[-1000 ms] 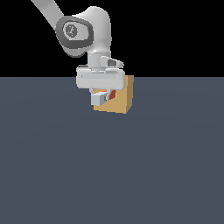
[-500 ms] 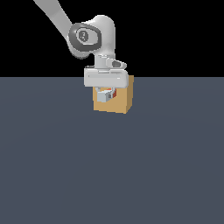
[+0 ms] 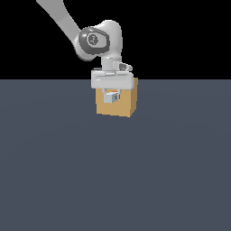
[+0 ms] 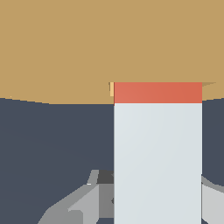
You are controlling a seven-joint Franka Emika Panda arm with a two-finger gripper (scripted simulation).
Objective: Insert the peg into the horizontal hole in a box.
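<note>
The tan box [image 3: 124, 108] stands on the dark floor, and in the wrist view its face [image 4: 65, 48] fills the far half. My gripper [image 3: 111, 96] is shut on the peg [image 3: 109, 97], held level right in front of the box's face. In the wrist view the peg's white half [image 4: 157, 162] runs from between my fingers [image 4: 76, 205] up to the box. Only a thin strip of its red-orange half [image 4: 157, 92] shows outside the face. The rest of the red half is inside the hole [image 4: 111, 89], of which only a sliver of edge shows beside the peg.
The flat dark grey floor [image 3: 113, 180] spreads all around the box. The arm's wrist and hand [image 3: 113, 79] hang over the box's top front edge. Nothing else stands in view.
The gripper has shifted toward the exterior view's right, to the middle of the box's face. The peg has gone further in, and less of its red half shows.
</note>
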